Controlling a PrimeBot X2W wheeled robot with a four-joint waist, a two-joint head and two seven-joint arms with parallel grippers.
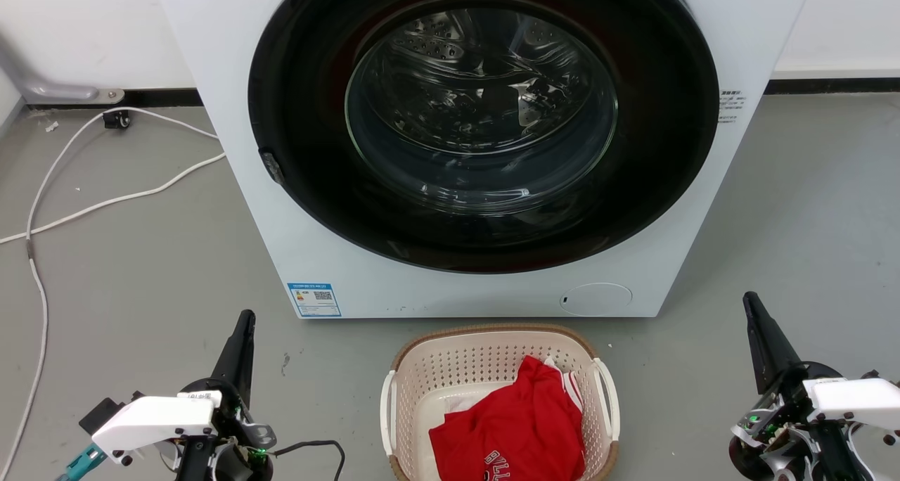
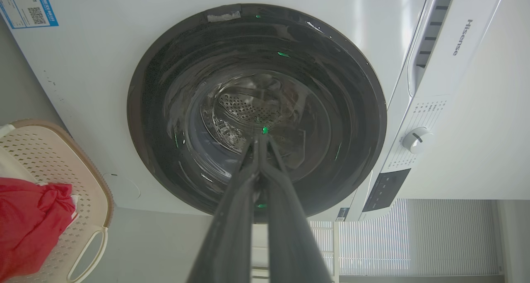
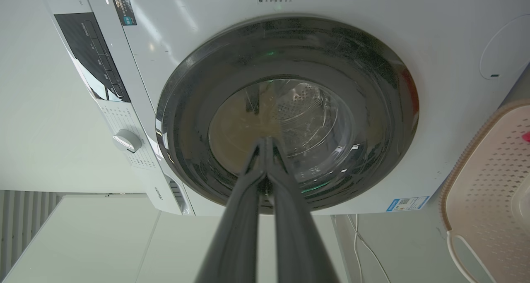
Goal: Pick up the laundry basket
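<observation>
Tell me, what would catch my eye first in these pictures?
A big white washing machine with a round dark door stands in the middle. On the floor just before it sits a beige laundry basket holding a red shirt. The left tool and right tool flank it, both closed.

Perforated matt plastic laundry basket (image 1: 457,368), soft red cloth (image 1: 520,425), glossy glass washer door (image 1: 485,115)

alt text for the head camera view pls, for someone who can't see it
A cream laundry basket holding a red garment sits on the grey floor, just in front of a white front-loading washing machine. The left gripper and the right gripper hang either side of the basket, fingers shut, touching nothing.
</observation>
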